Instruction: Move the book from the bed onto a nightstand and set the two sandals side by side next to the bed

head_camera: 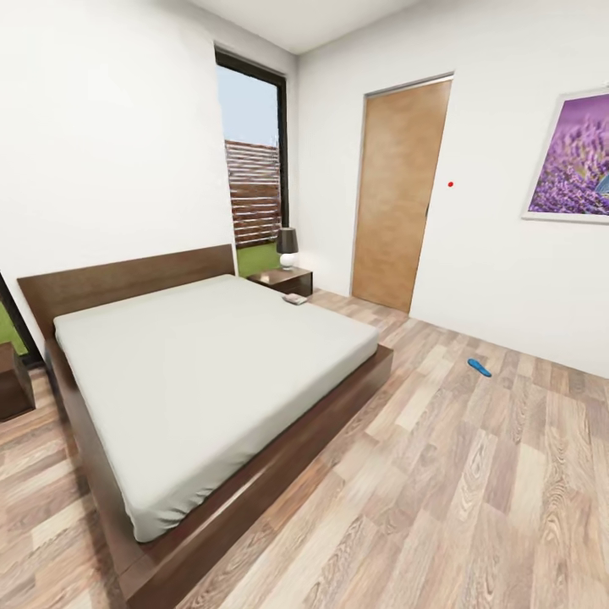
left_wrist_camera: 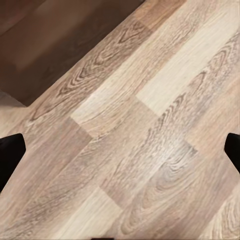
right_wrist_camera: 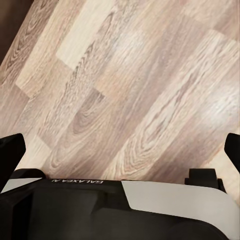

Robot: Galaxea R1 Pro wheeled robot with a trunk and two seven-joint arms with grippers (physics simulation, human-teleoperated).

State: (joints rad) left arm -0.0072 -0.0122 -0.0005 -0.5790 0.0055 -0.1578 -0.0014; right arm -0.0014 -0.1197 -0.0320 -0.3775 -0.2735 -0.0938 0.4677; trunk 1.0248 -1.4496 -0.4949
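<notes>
The bed (head_camera: 211, 364), with a pale mattress and a dark wooden frame, takes up the left and middle of the head view. A small flat thing, apparently the book (head_camera: 295, 299), lies at the mattress's far edge, close to a nightstand (head_camera: 283, 278) by the window. A second nightstand (head_camera: 13, 385) is cut off at the left edge. One blue sandal (head_camera: 480, 367) lies on the plank floor to the right of the bed; the other is out of view. My left gripper (left_wrist_camera: 120, 155) and right gripper (right_wrist_camera: 120, 150) are both open over bare floor, holding nothing.
A lamp (head_camera: 288, 247) stands on the far nightstand. A tan wooden door (head_camera: 397, 194) and a purple picture (head_camera: 571, 156) are on the right wall. Wide plank floor (head_camera: 440, 491) stretches right of the bed. A dark corner of the bed frame (left_wrist_camera: 50, 40) is close to my left gripper.
</notes>
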